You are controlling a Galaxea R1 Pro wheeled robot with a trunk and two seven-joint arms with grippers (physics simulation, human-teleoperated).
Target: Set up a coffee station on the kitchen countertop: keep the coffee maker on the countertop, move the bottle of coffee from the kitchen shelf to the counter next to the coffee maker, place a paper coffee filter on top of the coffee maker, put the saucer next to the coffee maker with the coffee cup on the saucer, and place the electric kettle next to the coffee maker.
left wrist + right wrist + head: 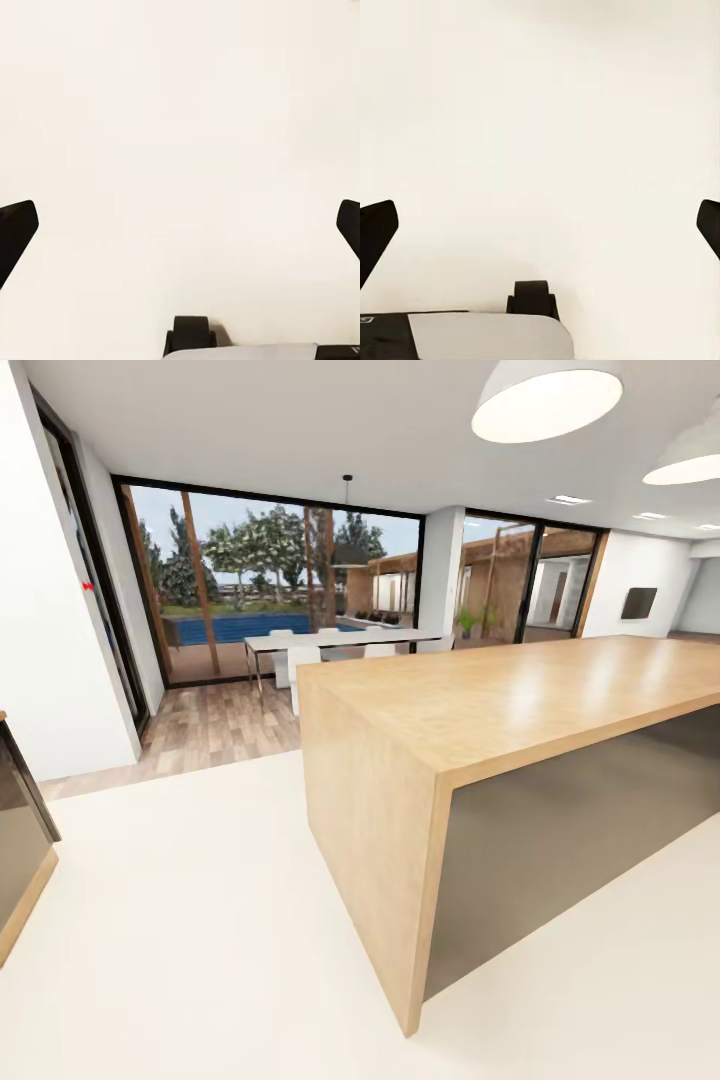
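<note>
Countertop (520, 700) of light wood is the one thing of the task that the head view gives: it is a long kitchen island, which runs from the middle of the picture toward the right and away. Its top is smooth and shines a little under the ceiling lamps (545, 400). Its near end panel is the same pale wood, and the long side under the top is dark grey.

A cream floor (200, 920) lies around the bench. Behind it stands a white dining table (340, 642) with white chairs, on a wooden floor (220, 725), before large windows (270, 585) with trees and a blue pool outside. A dark cabinet (20, 830) with a wood edge is at the far left.

In the left wrist view the left hand (187, 229) has its two black fingertips (16, 232) wide apart over the cream floor, holding nothing. The right hand (547, 229) in the right wrist view is the same: fingertips (376, 232) far apart, nothing between them.
</note>
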